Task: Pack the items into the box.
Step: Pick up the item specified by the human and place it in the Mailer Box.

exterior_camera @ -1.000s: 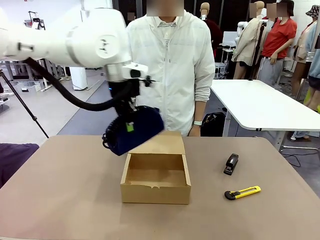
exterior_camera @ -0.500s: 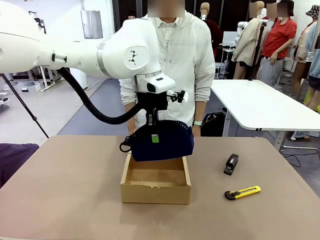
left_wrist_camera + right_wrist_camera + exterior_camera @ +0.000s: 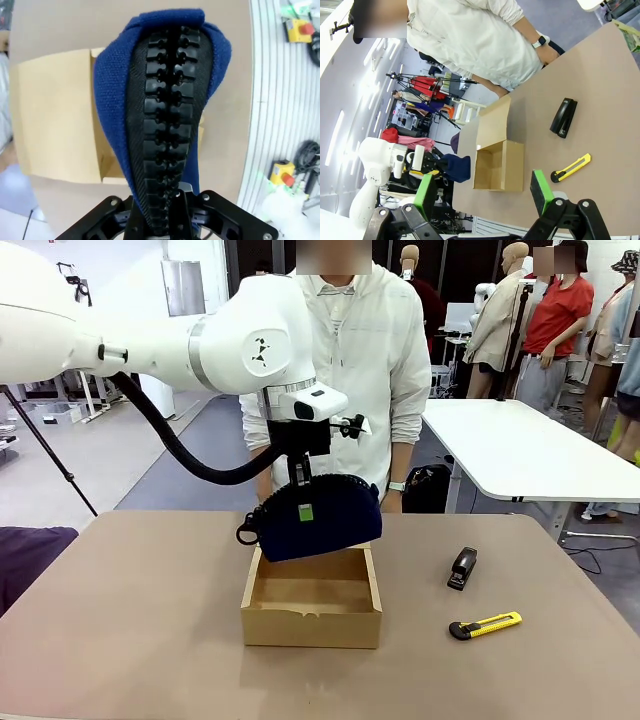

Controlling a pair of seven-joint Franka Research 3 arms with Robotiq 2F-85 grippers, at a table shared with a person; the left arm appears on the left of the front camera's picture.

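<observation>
My left gripper (image 3: 305, 502) is shut on the dark navy bundle (image 3: 322, 525) and holds it in the air just over the far half of the open cardboard box (image 3: 312, 618). In the left wrist view the bundle's black ribbed edge (image 3: 167, 125) runs up from between my jaws, with the box (image 3: 55, 125) below it. The black stapler (image 3: 462, 568) lies on the table to the right of the box. My right gripper (image 3: 482, 192) is open and holds nothing; past it lie the box (image 3: 512, 165) and the stapler (image 3: 563, 117).
A yellow-and-black utility knife (image 3: 485, 625) lies at the front right of the box, also as the knife (image 3: 572, 168) in the right wrist view. A person in a white jacket (image 3: 345, 370) stands at the far edge behind the box. The box's flap (image 3: 495, 122) lies folded back.
My left arm has carried the bundle from the box's left far corner to the right, over the box. The bundle has turned level and is still moving.
</observation>
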